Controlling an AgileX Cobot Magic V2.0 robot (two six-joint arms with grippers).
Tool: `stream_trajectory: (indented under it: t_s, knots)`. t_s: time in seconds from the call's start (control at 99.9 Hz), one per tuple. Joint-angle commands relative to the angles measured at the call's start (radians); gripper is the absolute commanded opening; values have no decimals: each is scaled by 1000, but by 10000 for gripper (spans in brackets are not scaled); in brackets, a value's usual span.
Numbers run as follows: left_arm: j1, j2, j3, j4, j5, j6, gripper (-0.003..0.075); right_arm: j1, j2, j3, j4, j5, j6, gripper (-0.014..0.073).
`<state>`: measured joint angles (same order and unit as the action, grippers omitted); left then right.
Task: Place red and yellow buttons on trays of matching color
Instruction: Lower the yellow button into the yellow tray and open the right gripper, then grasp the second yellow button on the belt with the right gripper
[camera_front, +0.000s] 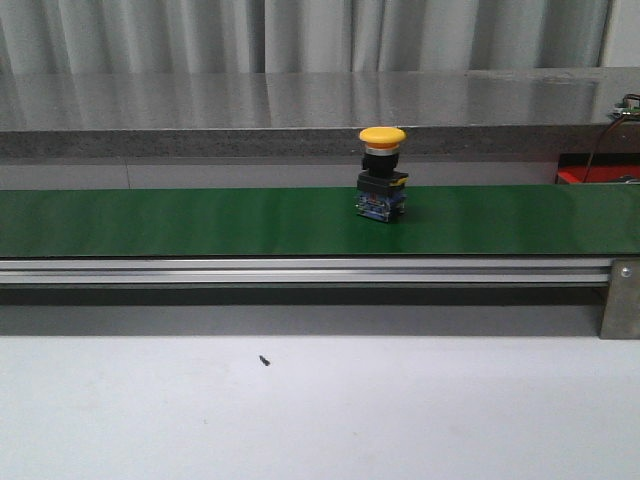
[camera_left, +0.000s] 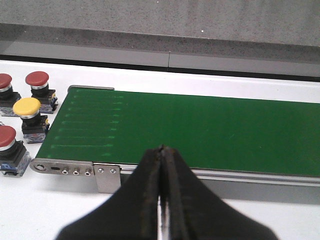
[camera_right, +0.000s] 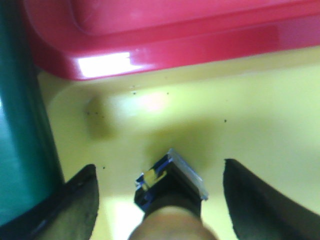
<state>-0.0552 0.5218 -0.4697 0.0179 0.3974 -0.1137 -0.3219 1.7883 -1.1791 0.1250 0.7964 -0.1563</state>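
Observation:
A yellow button (camera_front: 382, 172) stands upright on the green belt (camera_front: 200, 222); neither gripper shows in the front view. My left gripper (camera_left: 161, 150) is shut on nothing, over the belt's near rail. Past the belt's end stand three red buttons (camera_left: 37, 81) (camera_left: 4, 84) (camera_left: 6, 140) and another yellow button (camera_left: 26, 109). My right gripper (camera_right: 159, 167) is open over the yellow tray (camera_right: 260, 110). A button (camera_right: 172, 182) with a black and blue base rests on that tray between the fingers, touching neither; its blurred cap looks tan. The red tray (camera_right: 175, 30) borders the yellow one.
A grey stone ledge (camera_front: 300, 110) runs behind the belt, with an aluminium rail (camera_front: 300, 270) along its front. A red object (camera_front: 585, 176) shows at the far right behind the belt. A green tray's edge (camera_right: 20, 125) lies beside the yellow tray.

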Motion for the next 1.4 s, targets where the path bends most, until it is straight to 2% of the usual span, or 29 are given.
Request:
stream_trajectory:
  t_s: [0.0, 0.27, 0.54, 0.68, 1.041, 1.391]
  knots:
    - [-6, 3, -29, -7, -74, -9, -20, -5, -81, -27, 4, -28, 0, 553]
    - [-6, 3, -29, -7, -74, -9, -20, 13, -235, -28, 33, -44, -29, 553]
    - [-6, 3, -29, -7, -74, -9, -20, 139, -303, -29, 273, -18, -285, 553]
    - [-6, 3, -29, -7, -74, -9, -20, 224, -302, -29, 336, -13, -376, 553]
    - [-6, 3, -29, -7, -74, -9, -20, 368, -238, -123, 336, 6, -408, 553]
    - [-6, 3, -29, -7, -74, -9, -20, 404, -90, -270, 334, 41, -409, 553]
